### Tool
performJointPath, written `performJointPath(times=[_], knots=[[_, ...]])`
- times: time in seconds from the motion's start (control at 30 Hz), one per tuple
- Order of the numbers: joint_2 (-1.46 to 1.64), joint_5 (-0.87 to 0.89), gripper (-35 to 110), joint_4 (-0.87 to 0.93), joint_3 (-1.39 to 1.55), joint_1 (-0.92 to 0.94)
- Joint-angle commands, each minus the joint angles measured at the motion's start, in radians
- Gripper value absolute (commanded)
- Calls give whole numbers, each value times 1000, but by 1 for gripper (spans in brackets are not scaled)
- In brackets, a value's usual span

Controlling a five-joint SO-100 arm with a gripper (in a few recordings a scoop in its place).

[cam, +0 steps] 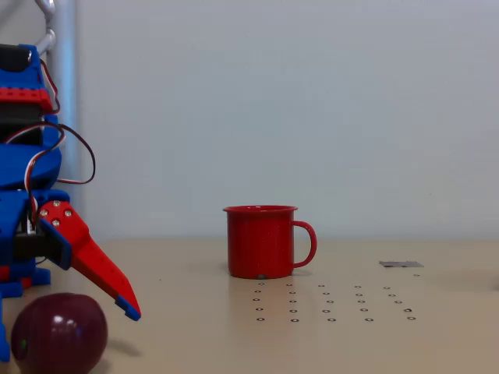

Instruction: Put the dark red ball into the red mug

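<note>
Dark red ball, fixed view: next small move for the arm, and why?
Probably lower and close the fingers around the dark red ball. The ball sits on the table at lower left, ungrasped, with a red finger angled down just above and right of it. The red mug stands upright, further right.

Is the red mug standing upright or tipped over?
Upright. The red mug stands on its base on the table, rim level on top, handle pointing right in the fixed view.
</note>
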Motion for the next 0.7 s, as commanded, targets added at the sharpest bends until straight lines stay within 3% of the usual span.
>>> performJointPath(times=[0.0, 0.67], knots=[[26, 8, 43, -26, -89, 15], [-9, -38, 38, -26, -120, 31]])
